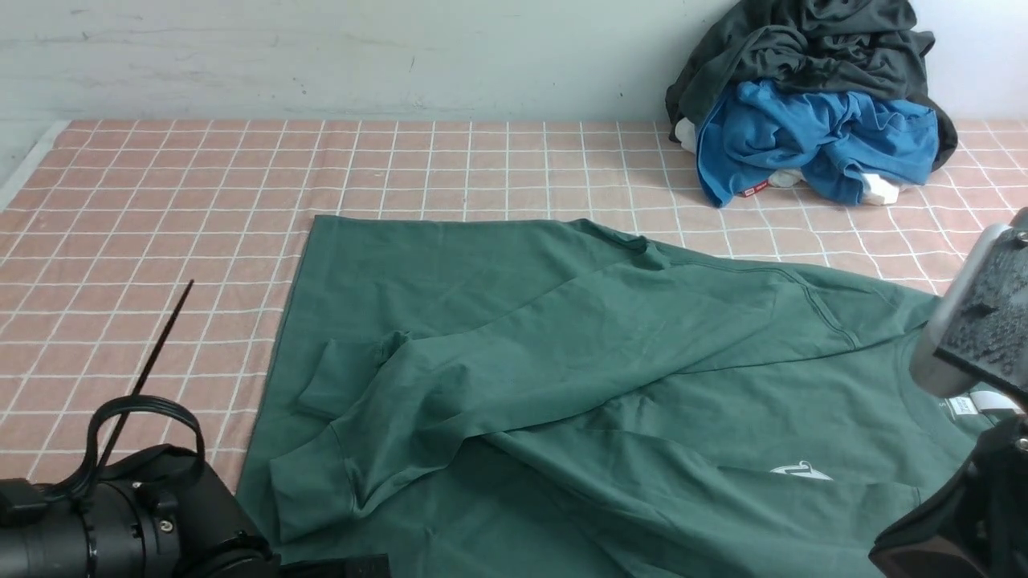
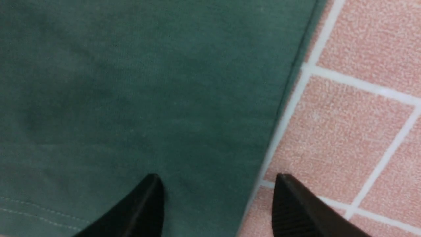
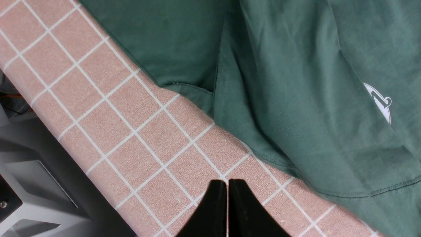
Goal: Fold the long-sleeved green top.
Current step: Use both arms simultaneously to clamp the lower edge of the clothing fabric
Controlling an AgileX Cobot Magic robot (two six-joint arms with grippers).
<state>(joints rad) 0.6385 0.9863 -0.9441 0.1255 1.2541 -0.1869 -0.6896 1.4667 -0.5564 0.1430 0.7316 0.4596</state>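
Pink checked cloth (image 1: pixel 161 201) against a pale wall, with a clothes pile (image 1: pixel 811 136) dumped at 1 o'clock. The top (image 1: pixel 562 361) lies spread from centre to 4 o'clock, one sleeve flopped across toward 8. Left gripper (image 2: pixel 217 179) has its jaws wide apart over the top's edge, holding nothing. Right gripper (image 3: pixel 227 182) is pinched closed over bare cloth, near the hem.

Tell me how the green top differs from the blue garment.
The green top lies spread out with a sleeve laid across it; the blue garment is crumpled in a heap. The green top lies alone near the robot; the blue garment sits far right beneath a dark grey garment. Both rest on the pink checked cloth.
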